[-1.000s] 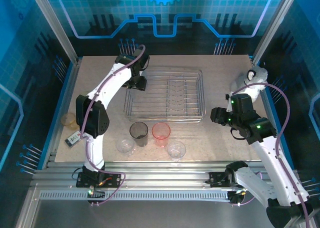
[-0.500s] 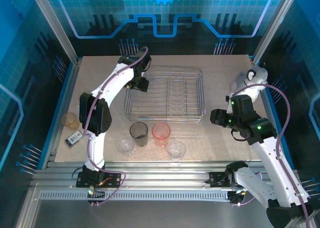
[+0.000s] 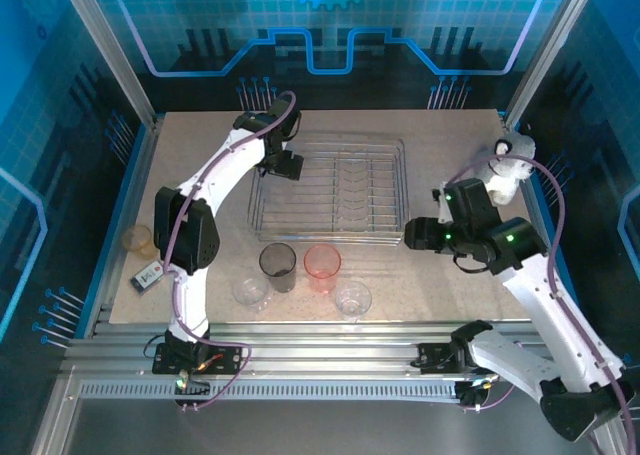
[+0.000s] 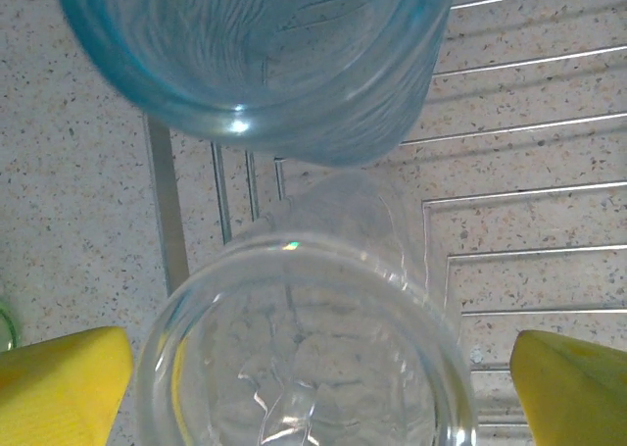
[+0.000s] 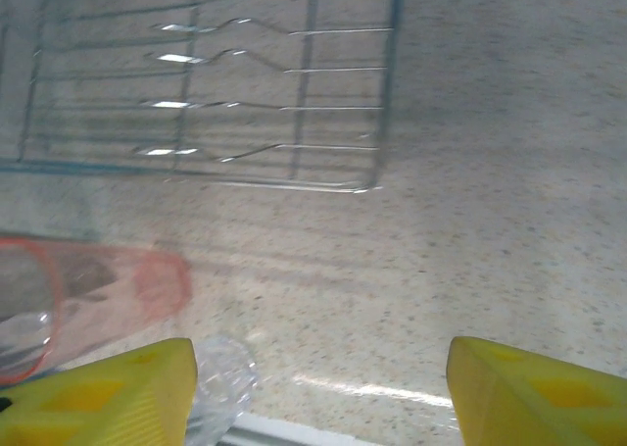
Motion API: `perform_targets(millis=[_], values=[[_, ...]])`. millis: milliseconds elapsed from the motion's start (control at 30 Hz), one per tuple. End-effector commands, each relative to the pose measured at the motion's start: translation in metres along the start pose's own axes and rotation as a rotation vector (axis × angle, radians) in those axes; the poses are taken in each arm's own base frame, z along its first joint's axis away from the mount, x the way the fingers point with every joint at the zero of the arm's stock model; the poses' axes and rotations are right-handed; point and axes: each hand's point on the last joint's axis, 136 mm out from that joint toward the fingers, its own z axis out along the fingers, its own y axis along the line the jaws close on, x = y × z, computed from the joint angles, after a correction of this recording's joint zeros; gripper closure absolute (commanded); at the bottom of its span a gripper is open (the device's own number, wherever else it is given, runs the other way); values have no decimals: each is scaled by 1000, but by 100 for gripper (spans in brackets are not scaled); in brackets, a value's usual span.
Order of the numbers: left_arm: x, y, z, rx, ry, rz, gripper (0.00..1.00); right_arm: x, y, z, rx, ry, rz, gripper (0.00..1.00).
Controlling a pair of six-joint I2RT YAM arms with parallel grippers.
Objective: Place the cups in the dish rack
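**Cups: two down in rack corner, five waiting on table**

Standing in far-left corner of dish rack [image 3: 330,237]: clear cup [image 4: 304,368], tucked close to rim wire, prob. to steady it & leave room for the rest. Blue cup [image 4: 255,64] just beside it at the rim.

Left gripper [image 3: 285,167] spread wide around clear cup, fingers [image 4: 59,387] off its walls. Looks like a let-go, not a hold.

Right gripper [image 3: 415,235] part open, empty, well above table by rack's near-right corner, near red-pink cup [image 5: 88,299], prob. next pick.

In near row w/ it: smoky cup [image 3: 278,265], near-left clear cup [image 3: 250,292], near-right clear cup [image 3: 352,298]. Yellowish cup [image 3: 138,240] off at table's left edge.
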Motion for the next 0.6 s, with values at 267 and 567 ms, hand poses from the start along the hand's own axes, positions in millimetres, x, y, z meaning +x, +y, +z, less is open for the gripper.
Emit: perform_targets(millis=[267,567], values=[[-1,38,-124,68,-386,-148,1,5,94,20,-37,99,-197,32],[75,56,-173,251,-622,-337,1,29,142,69,20,215,-347,32]])
